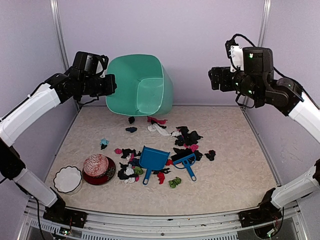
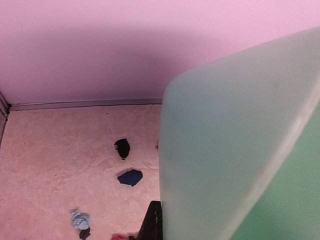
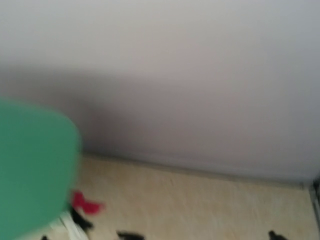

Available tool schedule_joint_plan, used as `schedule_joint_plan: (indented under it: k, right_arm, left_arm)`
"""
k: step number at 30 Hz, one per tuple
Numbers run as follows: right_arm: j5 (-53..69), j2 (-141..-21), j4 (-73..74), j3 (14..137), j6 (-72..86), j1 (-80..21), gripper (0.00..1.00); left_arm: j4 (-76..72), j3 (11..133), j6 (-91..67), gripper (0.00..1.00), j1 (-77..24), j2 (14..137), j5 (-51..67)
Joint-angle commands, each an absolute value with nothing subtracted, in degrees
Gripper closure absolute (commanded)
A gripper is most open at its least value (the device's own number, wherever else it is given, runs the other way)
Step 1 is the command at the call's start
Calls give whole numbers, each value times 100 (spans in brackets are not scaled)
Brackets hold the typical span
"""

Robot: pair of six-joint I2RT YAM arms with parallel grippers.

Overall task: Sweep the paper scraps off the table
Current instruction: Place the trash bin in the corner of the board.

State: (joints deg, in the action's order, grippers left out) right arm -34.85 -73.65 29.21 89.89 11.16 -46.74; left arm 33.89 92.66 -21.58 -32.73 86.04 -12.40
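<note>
Many paper scraps [image 1: 187, 137], mostly black with pink, red, white and green, lie spread over the middle of the beige table [image 1: 235, 170]. My left gripper [image 1: 108, 84] is raised at the back left. It is shut on the wall of a large green bin [image 1: 140, 85], which is held tilted off the table. In the left wrist view one dark finger [image 2: 151, 225] presses the bin wall [image 2: 240, 150], with black [image 2: 122, 148] and dark blue [image 2: 130, 177] scraps below. My right gripper [image 1: 216, 79] is raised at the back right, holding nothing visible. Its wrist view is blurred and shows only the tips of the fingers.
A blue dustpan [image 1: 152, 159] and a small blue brush [image 1: 187, 163] lie among the scraps. A red patterned bowl [image 1: 98, 169] and a white bowl [image 1: 67, 179] stand at the front left. Walls close in the back and sides.
</note>
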Motion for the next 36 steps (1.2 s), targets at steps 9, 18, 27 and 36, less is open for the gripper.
schedule_joint_plan:
  k: [9,18,27,36]
  right_arm:
    - [-1446,-7734,3029,7638,1659,-3368,6]
    - [-1118,-7925,2793,7082,1732,-3243,6]
    - [-1025,-7983,2683,6901,1740,-3233,6]
    - [-972,-7945,2617,6719,1746,-3191,6]
  left_arm:
    - [4331,9229,-1925,100,-2027,8069,-1804]
    - [4829,9051,-1673,100,-1153,8117,-1533]
    - [4838,8994,-1509,100,-708,8490,-1136]
    - [4782,9128,-1419,100,-542,8944,-985]
